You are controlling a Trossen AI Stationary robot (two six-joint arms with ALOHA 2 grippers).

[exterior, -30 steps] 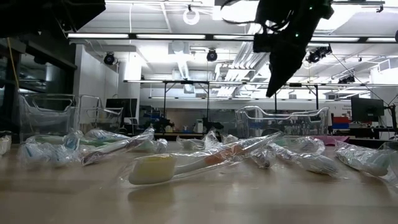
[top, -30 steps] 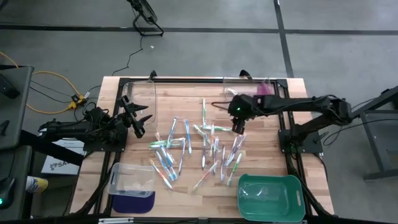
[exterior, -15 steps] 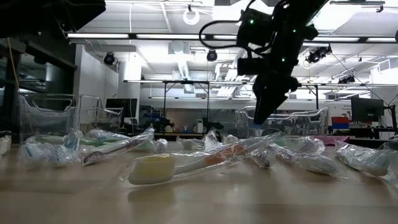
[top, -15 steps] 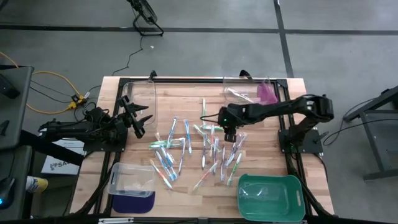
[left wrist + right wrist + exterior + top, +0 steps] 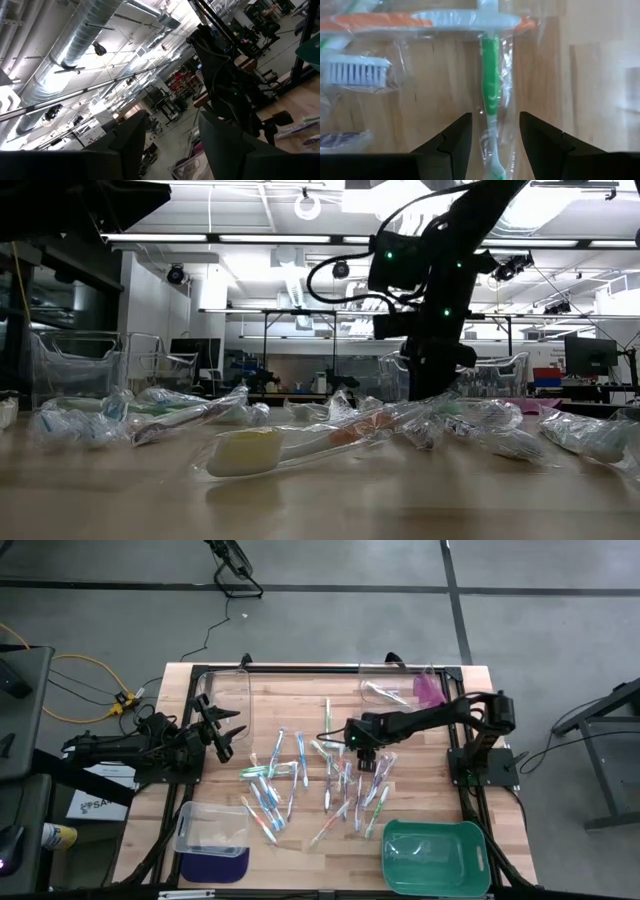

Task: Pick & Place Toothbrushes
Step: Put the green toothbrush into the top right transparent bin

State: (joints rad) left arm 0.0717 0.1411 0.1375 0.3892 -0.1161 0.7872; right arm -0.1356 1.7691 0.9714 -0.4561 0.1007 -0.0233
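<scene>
Toothbrushes [image 5: 320, 778] cluttered between bins [image 5: 213, 828], tray [image 5: 437, 856].

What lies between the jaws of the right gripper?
In the right wrist view, a wrapped green toothbrush lies between the open right gripper jaws, on the table.

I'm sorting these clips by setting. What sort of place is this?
Probably a robotics lab or workshop: exposed ceiling ducting, and a wooden table in a black frame holding wrapped toothbrushes and clear bins.

Lab, exposed ceiling ducts [image 5: 95, 30], strip lights [image 5: 270, 238]
</scene>
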